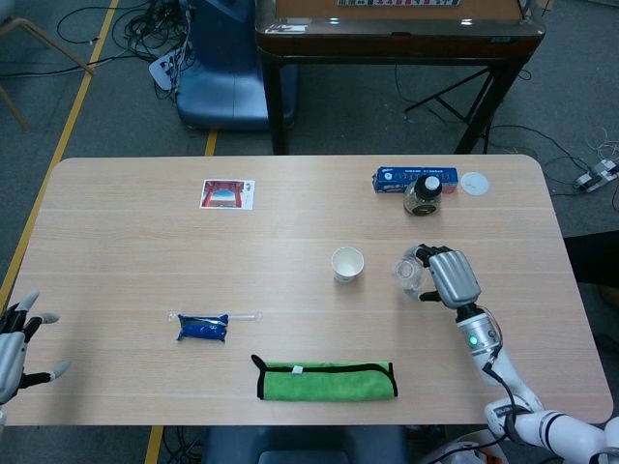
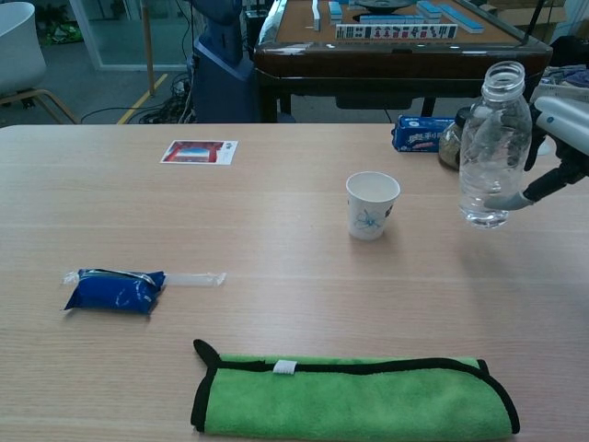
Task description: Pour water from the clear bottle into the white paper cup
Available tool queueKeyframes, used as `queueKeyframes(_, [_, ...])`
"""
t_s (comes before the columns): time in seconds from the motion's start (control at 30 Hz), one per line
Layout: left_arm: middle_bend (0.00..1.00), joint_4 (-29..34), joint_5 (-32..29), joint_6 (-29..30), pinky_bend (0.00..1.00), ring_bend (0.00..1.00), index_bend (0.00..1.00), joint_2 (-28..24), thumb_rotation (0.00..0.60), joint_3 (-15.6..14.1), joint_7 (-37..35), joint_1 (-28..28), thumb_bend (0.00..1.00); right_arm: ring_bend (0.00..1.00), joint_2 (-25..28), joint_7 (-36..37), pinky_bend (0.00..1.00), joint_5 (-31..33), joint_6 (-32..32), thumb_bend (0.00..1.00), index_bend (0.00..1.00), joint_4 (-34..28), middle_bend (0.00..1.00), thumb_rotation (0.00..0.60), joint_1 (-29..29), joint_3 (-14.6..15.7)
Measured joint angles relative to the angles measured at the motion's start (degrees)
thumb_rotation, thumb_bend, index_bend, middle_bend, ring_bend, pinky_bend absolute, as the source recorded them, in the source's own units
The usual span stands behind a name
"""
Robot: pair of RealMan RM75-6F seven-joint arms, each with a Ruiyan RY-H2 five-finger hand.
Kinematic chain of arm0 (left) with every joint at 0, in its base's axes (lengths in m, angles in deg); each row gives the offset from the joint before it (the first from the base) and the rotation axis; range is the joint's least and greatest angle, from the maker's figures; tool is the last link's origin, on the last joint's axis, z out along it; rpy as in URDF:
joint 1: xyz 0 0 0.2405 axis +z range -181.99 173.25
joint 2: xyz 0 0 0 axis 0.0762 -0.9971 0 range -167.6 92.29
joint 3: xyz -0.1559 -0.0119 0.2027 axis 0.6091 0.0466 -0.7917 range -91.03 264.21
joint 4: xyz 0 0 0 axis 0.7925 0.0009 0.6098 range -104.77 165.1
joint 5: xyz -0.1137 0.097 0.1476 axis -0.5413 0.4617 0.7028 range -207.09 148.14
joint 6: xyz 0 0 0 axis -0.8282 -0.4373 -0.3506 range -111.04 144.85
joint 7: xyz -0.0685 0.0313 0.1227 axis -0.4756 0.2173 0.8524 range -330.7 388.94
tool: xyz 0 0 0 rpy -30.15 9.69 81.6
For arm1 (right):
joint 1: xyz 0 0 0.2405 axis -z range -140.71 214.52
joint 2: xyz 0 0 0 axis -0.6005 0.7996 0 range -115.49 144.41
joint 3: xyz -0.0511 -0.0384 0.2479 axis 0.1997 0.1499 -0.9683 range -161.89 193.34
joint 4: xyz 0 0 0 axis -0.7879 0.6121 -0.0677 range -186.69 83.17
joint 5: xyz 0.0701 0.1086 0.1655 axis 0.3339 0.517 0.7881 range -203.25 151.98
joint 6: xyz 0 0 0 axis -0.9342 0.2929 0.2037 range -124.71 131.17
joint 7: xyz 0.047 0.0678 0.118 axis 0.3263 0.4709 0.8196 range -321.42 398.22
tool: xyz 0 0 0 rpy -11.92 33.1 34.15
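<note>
Green microfibre cloth [image 2: 354, 398], black-edged, folded flat at near table edge, w/ small white tag on top.

Clear bottle [image 2: 493, 147]: upright, cap off, held in the air, well clear of the tabletop. Right hand [image 1: 451, 277] grips it from the robot's right side; fingers wrap the lower body in chest view. Water level inside not readable.

White paper cup [image 2: 372, 204]: upright, open mouth, blue print on side; stands near table centre, beside bottle on its left, clearly apart, not touching.

Left hand [image 1: 17, 340]: at far-left table edge, head view only, holds nothing, fingers spread.

Other items: blue packet [image 2: 114, 288] w/ clear tail toward the cup side, left of cloth. Red-and-white card [image 2: 200, 151] flat at far left-centre. Blue box [image 1: 415, 178] at far right edge; dark-lidded glass jar [image 1: 423, 194] just in front of it, touching or nearly so. White round lid [image 1: 475, 183] right of box. Wooden table [image 1: 126, 251] light-grained.
</note>
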Motion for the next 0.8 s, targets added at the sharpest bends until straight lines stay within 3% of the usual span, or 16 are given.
queueKeyframes(0.33, [0.0,0.3,-0.2,-0.1,0.44,0.06,0.31,-0.2,0.6,0.0,-0.1,0.0,0.1,0.51,0.8,-6.8,0.53,1.9,-2.8,0.1,0.58,-1.0,0.63,0.6,-2.1,-1.3])
queueKeyframes(0.8, [0.0,0.8,-0.4,0.2,0.44,0.06,0.31,-1.0,0.6,0.3,-0.9,0.1,0.1,0.52,3.0,-25.5,0.54,9.9,-8.1,0.1,0.59,-7.0,0.64,0.6,-5.1,-3.8])
